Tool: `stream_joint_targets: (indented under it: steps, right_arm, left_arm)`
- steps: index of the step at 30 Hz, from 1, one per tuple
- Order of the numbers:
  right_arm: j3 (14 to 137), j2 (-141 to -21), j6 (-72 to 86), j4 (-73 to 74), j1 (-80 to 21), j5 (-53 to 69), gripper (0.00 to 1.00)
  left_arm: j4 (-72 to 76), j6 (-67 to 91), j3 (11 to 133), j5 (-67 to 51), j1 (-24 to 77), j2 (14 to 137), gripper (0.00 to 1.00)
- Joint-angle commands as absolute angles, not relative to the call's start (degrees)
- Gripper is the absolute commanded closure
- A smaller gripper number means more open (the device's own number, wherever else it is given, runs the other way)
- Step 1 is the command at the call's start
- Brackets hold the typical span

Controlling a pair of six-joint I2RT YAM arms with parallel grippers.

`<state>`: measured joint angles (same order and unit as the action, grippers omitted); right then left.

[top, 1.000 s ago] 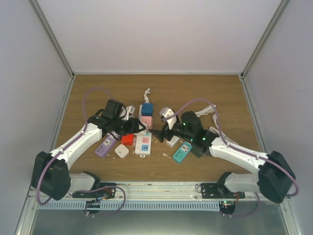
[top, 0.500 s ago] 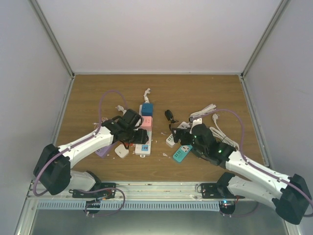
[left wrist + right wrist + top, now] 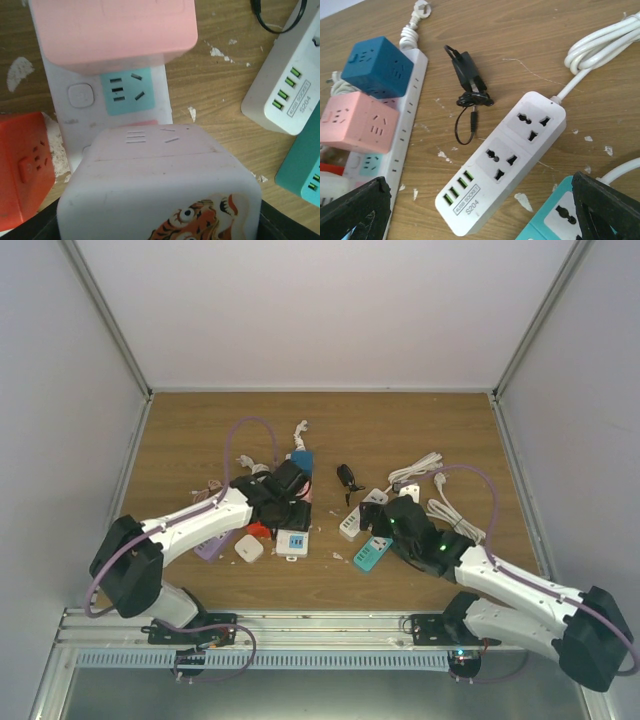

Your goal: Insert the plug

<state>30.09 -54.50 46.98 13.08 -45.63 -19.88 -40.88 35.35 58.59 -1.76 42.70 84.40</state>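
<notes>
While the left gripper [image 3: 160,227] is clamped on the tiger-printed white cube plug [image 3: 160,180], that plug sits over the long white strip [image 3: 57,107], just short of its free teal socket [image 3: 125,90]. A pink cube [image 3: 112,30] crowds the socket's far side and a red cube [image 3: 25,170] lies left of the strip. Right of the strip, the right gripper [image 3: 482,207] hovers with its jaws wide apart over a USB strip [image 3: 505,160], near a black adapter [image 3: 467,75].

Right fingers [image 3: 355,212] wide apart
</notes>
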Motion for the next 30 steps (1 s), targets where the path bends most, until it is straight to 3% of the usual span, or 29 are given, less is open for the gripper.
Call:
stream_joint_targets:
  steps: [1,30]
  right_arm:
    - [29.7,-56.4,46.4,11.1,-45.2,-24.8,0.02]
    - [30.5,-61.2,38.5,6.7,-43.4,-28.6,0.0]
  left_arm:
    - [-43.0,37.2,62.7,2.5,43.2,86.2,0.59]
    - [-47.2,38.8,67.5,0.4,43.2,93.7,0.59]
